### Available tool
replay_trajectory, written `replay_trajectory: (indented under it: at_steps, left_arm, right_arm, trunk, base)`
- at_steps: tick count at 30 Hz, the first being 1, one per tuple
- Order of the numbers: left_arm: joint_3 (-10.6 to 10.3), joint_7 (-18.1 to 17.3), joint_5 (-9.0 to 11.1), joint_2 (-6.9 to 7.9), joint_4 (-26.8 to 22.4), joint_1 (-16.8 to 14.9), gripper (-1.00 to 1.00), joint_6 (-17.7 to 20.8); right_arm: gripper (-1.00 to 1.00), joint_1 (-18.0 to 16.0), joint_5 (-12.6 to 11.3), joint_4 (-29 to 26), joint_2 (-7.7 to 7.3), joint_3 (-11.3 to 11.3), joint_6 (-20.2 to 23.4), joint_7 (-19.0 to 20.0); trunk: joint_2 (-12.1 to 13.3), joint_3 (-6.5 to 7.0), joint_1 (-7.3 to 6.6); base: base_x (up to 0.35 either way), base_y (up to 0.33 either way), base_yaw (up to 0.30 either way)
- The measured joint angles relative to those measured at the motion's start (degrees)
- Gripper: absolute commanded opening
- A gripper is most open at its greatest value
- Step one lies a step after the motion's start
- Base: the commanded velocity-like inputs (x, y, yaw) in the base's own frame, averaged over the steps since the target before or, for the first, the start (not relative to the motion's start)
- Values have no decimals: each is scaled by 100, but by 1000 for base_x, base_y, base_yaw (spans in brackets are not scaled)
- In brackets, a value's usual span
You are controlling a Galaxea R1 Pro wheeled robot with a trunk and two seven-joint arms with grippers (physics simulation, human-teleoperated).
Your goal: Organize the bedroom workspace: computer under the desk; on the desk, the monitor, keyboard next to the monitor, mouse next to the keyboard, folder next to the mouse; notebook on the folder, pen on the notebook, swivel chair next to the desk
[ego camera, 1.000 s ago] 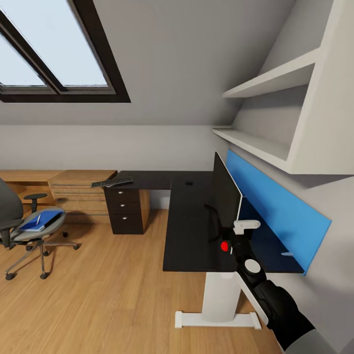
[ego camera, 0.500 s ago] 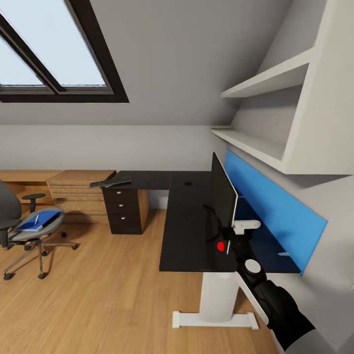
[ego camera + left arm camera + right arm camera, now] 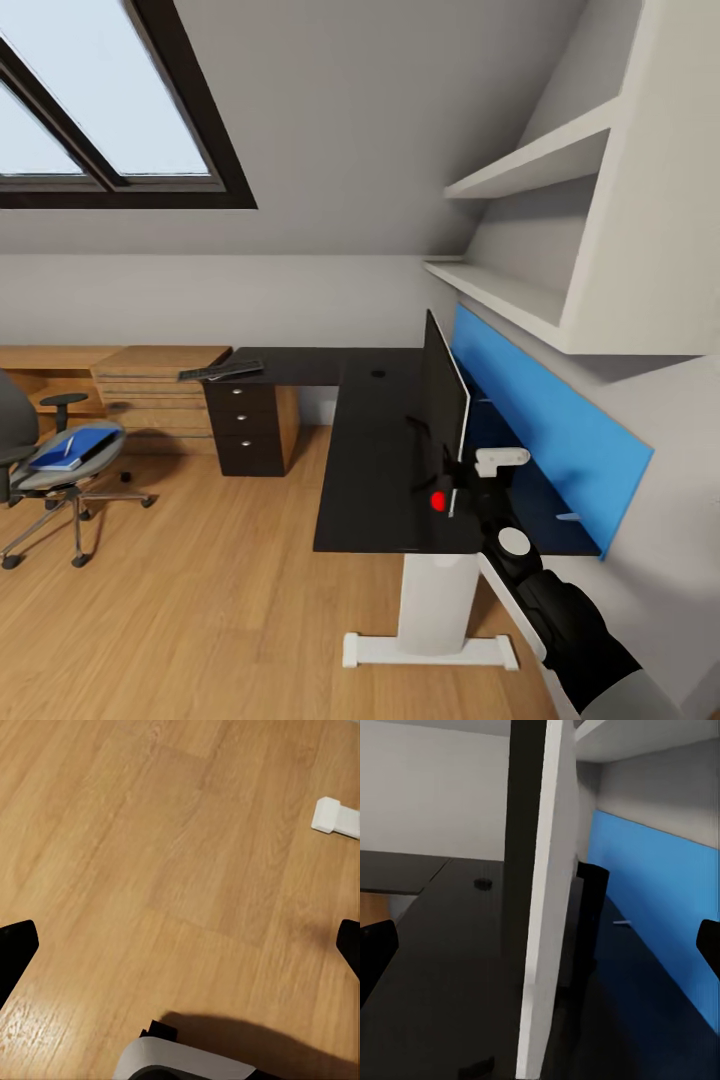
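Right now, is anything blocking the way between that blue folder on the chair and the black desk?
Nothing visible does. The folder lies on the swivel chair, and open wooden floor separates it from the desk.

Glossy black desk (image 3: pixel 370 450) over warm wood-plank floor (image 3: pixel 200 600)
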Motion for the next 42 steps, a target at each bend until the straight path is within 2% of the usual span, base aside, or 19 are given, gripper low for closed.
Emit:
replay_trajectory:
  at_steps: [34, 42]
  left_arm:
    - [13, 0, 9, 8, 0, 0, 100, 0]
    - [17, 0, 9, 9, 0, 0, 100, -8]
  right_arm:
    - [100, 1, 22, 25, 0, 0, 0, 2]
    - [100, 2, 27, 36, 0, 7, 0, 2]
  trunk:
    - [0, 0, 0]
    - [0, 0, -2]
  base:
    - [11, -21, 0]
    - [146, 0, 0]
